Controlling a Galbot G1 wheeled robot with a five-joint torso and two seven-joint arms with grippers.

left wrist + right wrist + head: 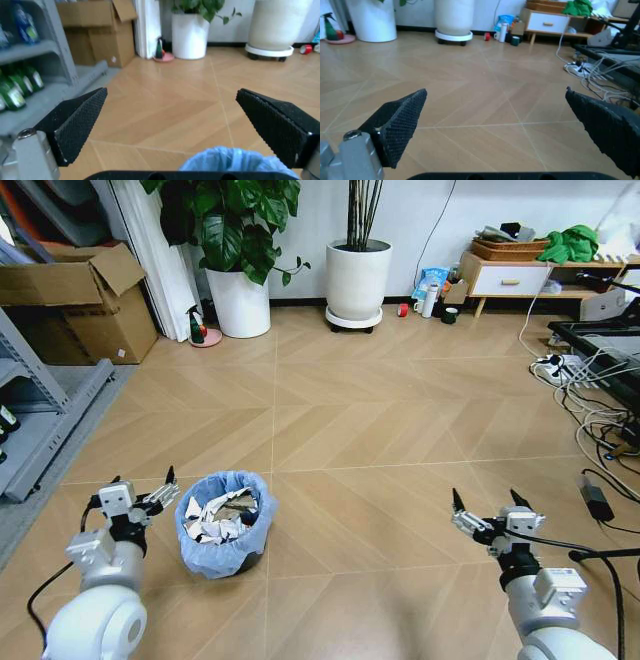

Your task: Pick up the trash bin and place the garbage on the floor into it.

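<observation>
Since the trash bin [222,523] stands on the floor already stuffed with crumpled garbage [220,515], and no litter shows on the boards around the bin, the task looks nearly finished. Just beside the bin, the left claw [143,498] hangs wide and empty; well apart from the bin, the right claw [492,512] gapes wide too. Any next move calls only for checking the floor near the bin.

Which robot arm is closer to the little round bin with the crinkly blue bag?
The left. The left tool hangs open right beside the small round dark bin lined with a crinkled light-blue plastic bag, apart from it; the right tool is open, far across the floor.
</observation>
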